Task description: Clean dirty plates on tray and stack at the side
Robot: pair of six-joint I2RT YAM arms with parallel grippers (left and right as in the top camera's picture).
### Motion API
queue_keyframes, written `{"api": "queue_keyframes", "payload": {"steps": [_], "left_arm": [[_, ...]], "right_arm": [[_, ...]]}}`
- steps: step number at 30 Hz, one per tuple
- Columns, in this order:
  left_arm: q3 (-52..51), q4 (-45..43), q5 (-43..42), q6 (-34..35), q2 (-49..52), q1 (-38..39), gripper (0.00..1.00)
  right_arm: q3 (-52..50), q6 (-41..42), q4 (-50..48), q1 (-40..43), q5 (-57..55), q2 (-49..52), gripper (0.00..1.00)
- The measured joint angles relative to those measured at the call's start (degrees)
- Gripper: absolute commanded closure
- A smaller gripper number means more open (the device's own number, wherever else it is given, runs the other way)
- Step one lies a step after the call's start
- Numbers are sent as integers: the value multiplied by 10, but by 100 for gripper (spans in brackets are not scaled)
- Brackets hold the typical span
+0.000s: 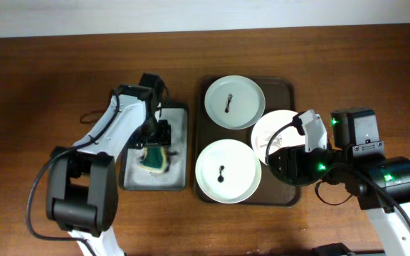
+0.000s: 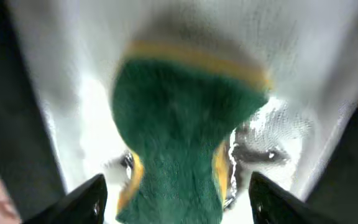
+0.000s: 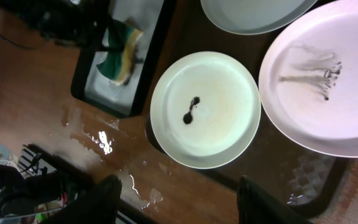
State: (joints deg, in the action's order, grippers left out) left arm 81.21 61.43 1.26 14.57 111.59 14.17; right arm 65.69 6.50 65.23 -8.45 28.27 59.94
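Right gripper [image 3: 182,196] gapes empty by the near plate [image 3: 205,109]. It's likely stiff, slick and breakable, so pinch its raised rim. Left gripper [image 2: 176,196] straddles the soft sponge [image 2: 179,124], unclenched.

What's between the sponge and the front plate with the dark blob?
Nothing loose. Only the grey tray rim and the brown tray rim separate the sponge from that plate. Clearest in the right wrist view.
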Motion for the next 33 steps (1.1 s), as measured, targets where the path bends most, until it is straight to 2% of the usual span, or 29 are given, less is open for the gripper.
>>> {"api": "queue_keyframes", "payload": {"steps": [1, 2, 3, 5, 8, 9, 10, 11, 12, 13, 14, 15, 18, 20, 21, 22, 23, 25, 26, 27, 28, 29, 33], "left_arm": [[-1, -15, 9, 0, -3, 0, 34], [-9, -52, 16, 0, -5, 0, 46], [-25, -94, 23, 0, -5, 0, 69], [-66, -154, 24, 0, -5, 0, 100], [-87, -176, 22, -2, -8, 0, 100], [-87, -177, 22, -2, -8, 0, 94], [-83, -168, 21, -2, -8, 0, 63], [-73, -147, 18, -3, -8, 0, 42], [-57, -110, 15, -2, -8, 0, 29], [-29, -63, 10, -3, -8, 1, 28], [8, -23, 7, -3, -8, 1, 30], [46, 19, 6, -2, -11, 0, 32], [57, 52, -3, -3, -19, 0, 49], [9, 0, -7, 0, -22, 0, 54], [-29, -40, -9, 0, -23, 0, 66], [-62, -69, -10, 2, -23, 1, 84], [-84, -88, -12, 6, -23, 0, 100], [-115, -118, -17, 7, -24, 0, 100], [-115, -119, -19, 7, -25, 0, 100], [-111, -109, -21, 7, -25, 0, 100], [-101, -83, -24, 7, -24, 0, 100], [-79, -33, -30, 6, -24, 0, 100], [51, 70, -66, -4, -39, 3, 100]], "right_arm": [[0, 0, -1, 0, 0, 0, 39], [0, 0, -1, 0, 0, 0, 39], [0, 0, 0, 0, 0, 0, 39], [0, 0, -1, 0, 0, 0, 39], [0, 0, 0, 0, 0, 0, 39], [0, 0, 0, 0, 0, 0, 39], [0, 0, 0, 0, 0, 0, 39], [0, 0, 0, 0, 0, 0, 39], [0, 0, 2, 0, 0, 0, 38], [0, 0, 1, 0, 0, 0, 19], [0, 0, 2, 0, 0, 0, 1], [0, 1, 2, 0, 0, 0, 1], [0, 2, 3, 0, 0, 0, 1], [1, 2, 13, 0, 0, 0, 1], [1, 2, 25, 0, 0, 1, 1], [2, 2, 39, 0, 0, 4, 0], [2, 4, 52, 0, 0, 9, 9], [-7, 25, 63, 0, -2, 32, 10], [-27, 45, 57, 0, -14, 47, 16], [-44, 56, 42, 0, -24, 58, 27], [-69, 68, 16, 0, -35, 78, 42], [-93, 74, -23, 0, -42, 97, 50], [-137, 66, -132, 0, -34, 162, 53]]}}
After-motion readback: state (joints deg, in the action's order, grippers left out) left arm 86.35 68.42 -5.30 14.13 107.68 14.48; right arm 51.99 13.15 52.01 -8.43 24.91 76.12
